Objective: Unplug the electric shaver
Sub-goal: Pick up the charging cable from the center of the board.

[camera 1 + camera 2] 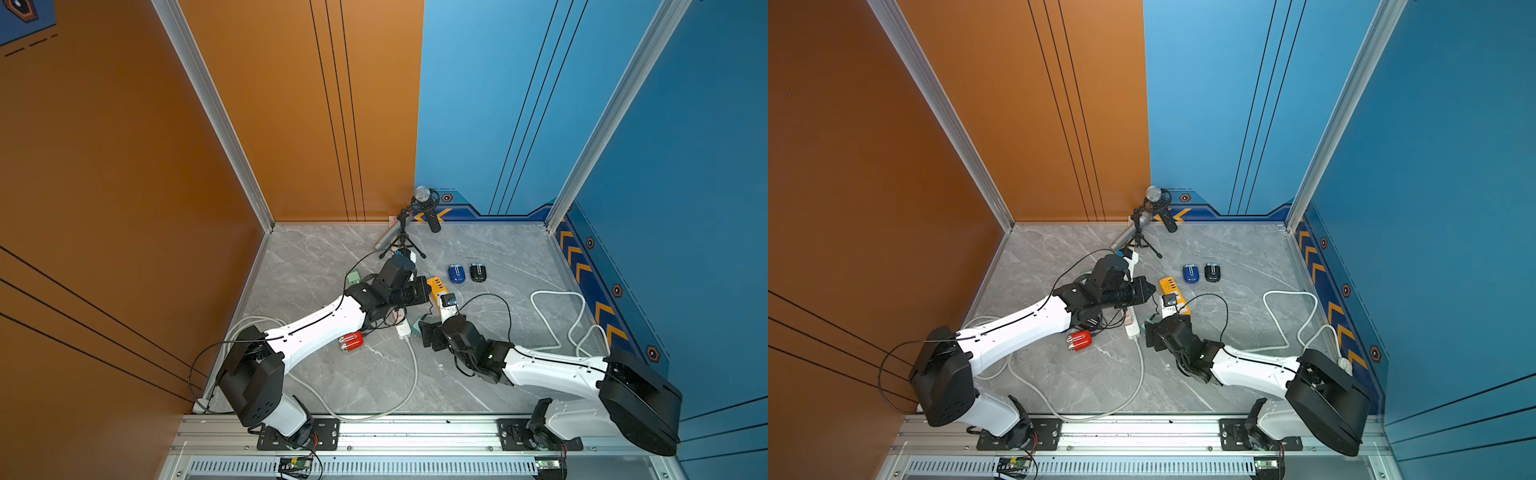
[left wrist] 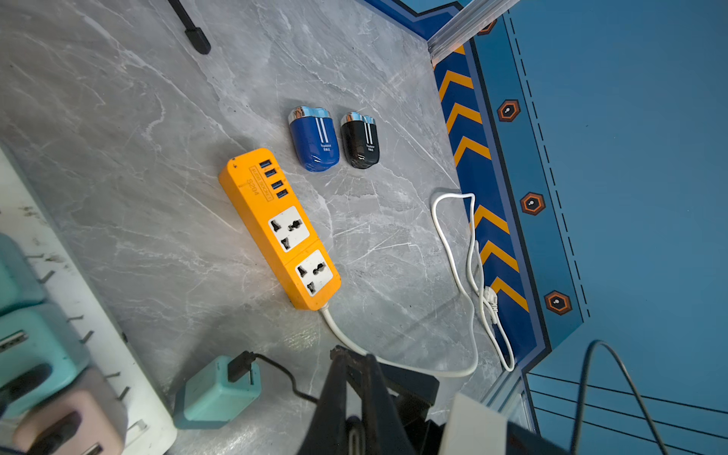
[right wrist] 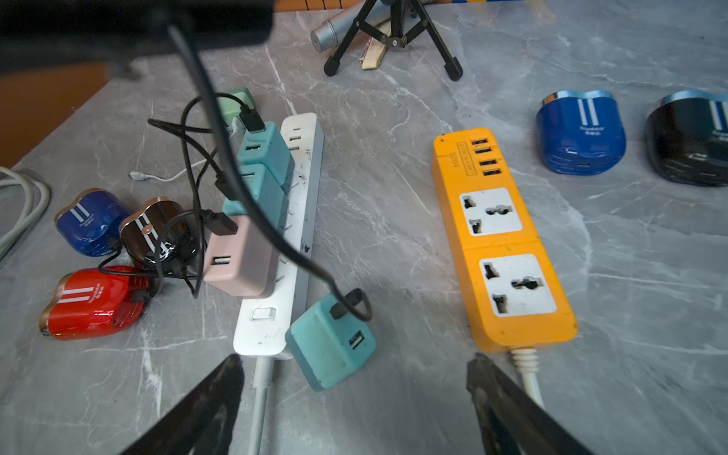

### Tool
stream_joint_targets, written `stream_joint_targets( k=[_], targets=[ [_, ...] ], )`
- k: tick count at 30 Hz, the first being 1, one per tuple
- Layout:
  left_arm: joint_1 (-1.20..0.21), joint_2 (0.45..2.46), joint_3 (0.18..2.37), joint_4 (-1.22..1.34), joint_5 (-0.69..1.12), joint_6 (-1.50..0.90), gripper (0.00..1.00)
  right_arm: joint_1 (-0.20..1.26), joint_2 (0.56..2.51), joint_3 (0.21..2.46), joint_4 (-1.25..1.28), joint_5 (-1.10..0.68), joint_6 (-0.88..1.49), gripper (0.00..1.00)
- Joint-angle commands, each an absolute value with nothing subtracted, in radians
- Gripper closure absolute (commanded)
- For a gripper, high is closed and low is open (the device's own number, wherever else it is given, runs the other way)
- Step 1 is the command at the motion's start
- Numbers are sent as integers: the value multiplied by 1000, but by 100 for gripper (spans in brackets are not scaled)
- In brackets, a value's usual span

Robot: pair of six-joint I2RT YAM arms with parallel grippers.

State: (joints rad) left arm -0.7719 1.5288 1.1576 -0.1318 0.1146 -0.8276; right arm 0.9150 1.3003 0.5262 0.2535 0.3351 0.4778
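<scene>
As it lies, the red shaver (image 3: pixel 90 303) points away from the strip (image 3: pixel 264 327)

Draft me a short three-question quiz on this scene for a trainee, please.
1. True or false: a plug sits in one of the sockets of the orange power strip.
2. Where is the teal adapter nearest the right wrist camera?
A) plugged into the white power strip
B) lying loose on the table beside the white strip's switch end
C) plugged into the orange strip
3. Which has its jaws wide open, the left gripper or the right gripper?

Key:
1. False, both sockets and all the USB ports are empty.
2. B
3. The right gripper.
</scene>
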Motion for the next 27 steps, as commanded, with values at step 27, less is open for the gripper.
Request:
stream_joint_targets(
  k=[27],
  targets=[
    [-647,1408,1390,-220,5,-612,100,591,943,385,91,103,434,12]
  ],
)
